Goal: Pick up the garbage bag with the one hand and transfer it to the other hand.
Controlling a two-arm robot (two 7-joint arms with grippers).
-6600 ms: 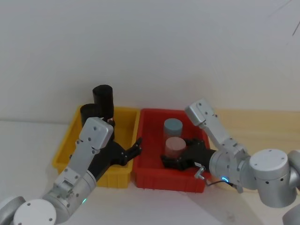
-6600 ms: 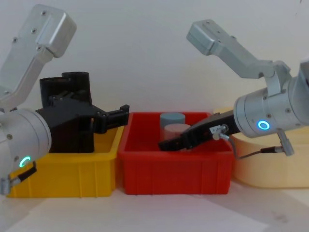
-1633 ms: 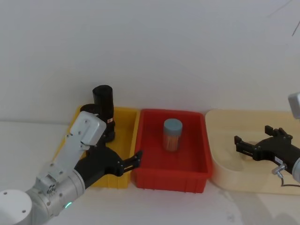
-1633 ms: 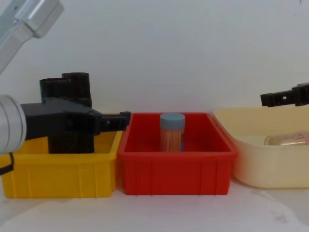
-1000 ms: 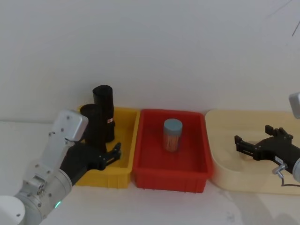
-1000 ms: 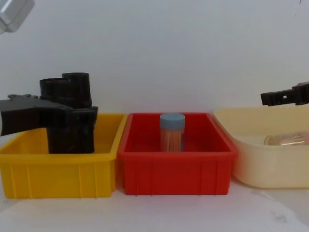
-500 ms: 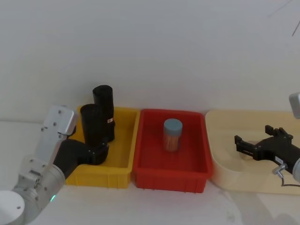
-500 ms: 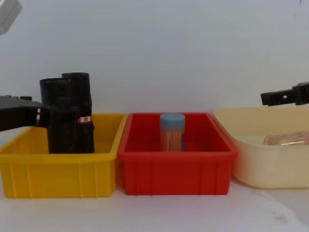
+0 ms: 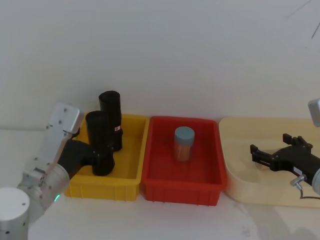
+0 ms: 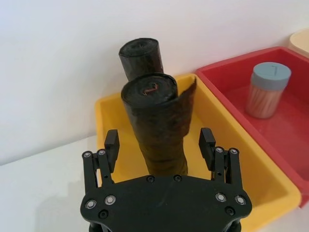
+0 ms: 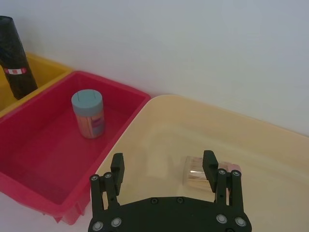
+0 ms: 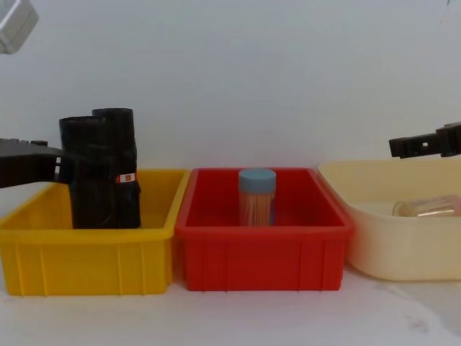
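Observation:
The garbage bag is the plain black roll standing upright at the front of the yellow bin. A second black roll with a small red sticker stands just behind it. My left gripper is open, on the green-lit arm. It faces the plain roll from the bin's left, one finger on each side with a gap on both. In the chest view the left gripper reaches the roll at mid height. My right gripper hovers open over the cream tray.
Between the yellow bin and the tray stands a red bin holding an upright jar with a blue lid. A clear jar lies on its side in the cream tray. A white wall is close behind the bins.
My left gripper has drawn back from the bin's right side, swung to the left and now brackets the plain roll. The right gripper left the red bin and holds still over the tray.

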